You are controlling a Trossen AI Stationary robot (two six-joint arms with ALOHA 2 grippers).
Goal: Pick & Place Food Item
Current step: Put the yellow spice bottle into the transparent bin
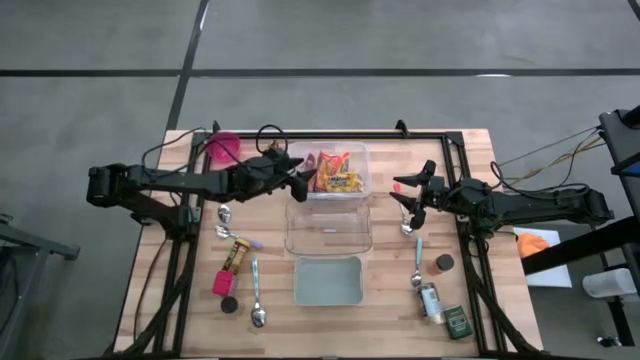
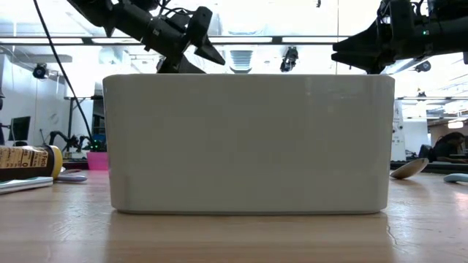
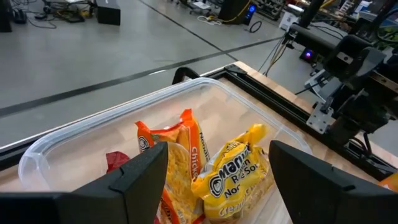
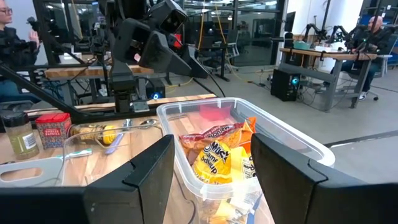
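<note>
Noodle packets [image 3: 230, 180] partly behind the left jaws, labels cropped.

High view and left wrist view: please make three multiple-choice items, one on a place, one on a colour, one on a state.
1. Where are the noodle packets? A in a clear container; B on the lid; C beside a spoon.
2. The cup has which colour? A pink; B blue; C green.
3. The left gripper is: A shut on a packet; B open, empty; C shut on a spoon.
Key: 1 A, packets lie inside its walls; 2 A, it shows pink; 3 B, its fingers stand apart with nothing between.
</note>
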